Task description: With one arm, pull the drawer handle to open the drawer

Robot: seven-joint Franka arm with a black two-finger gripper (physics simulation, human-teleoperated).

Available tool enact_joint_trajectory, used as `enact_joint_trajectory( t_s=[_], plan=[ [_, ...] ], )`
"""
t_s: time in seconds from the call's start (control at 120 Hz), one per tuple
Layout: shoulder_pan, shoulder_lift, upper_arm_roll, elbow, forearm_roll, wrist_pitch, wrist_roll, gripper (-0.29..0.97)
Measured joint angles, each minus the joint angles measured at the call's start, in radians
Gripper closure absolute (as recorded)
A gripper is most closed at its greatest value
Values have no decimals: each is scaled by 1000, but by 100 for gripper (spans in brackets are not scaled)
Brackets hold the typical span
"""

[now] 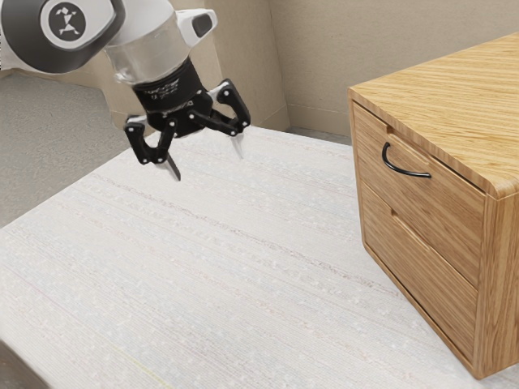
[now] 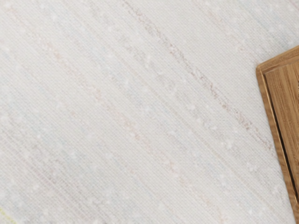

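Observation:
A wooden cabinet (image 1: 454, 162) with two drawers stands at the exterior view's right. Its upper drawer (image 1: 422, 190) carries a black curved handle (image 1: 403, 164), and both drawers sit flush with the cabinet front. My black gripper (image 1: 206, 161) hangs open above the table at the upper left, far from the handle, with nothing between its fingers. In the wrist view a corner of the cabinet (image 2: 281, 116) lies off to one side of my hand.
A pale whitewashed wooden table (image 1: 219, 275) stretches under the gripper and up to the cabinet's front. Beige walls close off the back, and grey floor lies beyond the table's left edge.

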Motion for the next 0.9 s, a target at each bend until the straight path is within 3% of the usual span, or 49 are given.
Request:
enact_joint_trajectory(
  t_s=[0.142, 0.367, 0.575, 0.9],
  plan=[
    [-7, 4, -3, -5, -40, 46, -169, 0],
    [-130, -54, -4, -137, -53, 240, -366, 0],
    [-178, -55, -4, -191, -53, 415, -485, 0],
    [-210, -50, -4, -256, -53, 547, -605, 0]
  ],
)
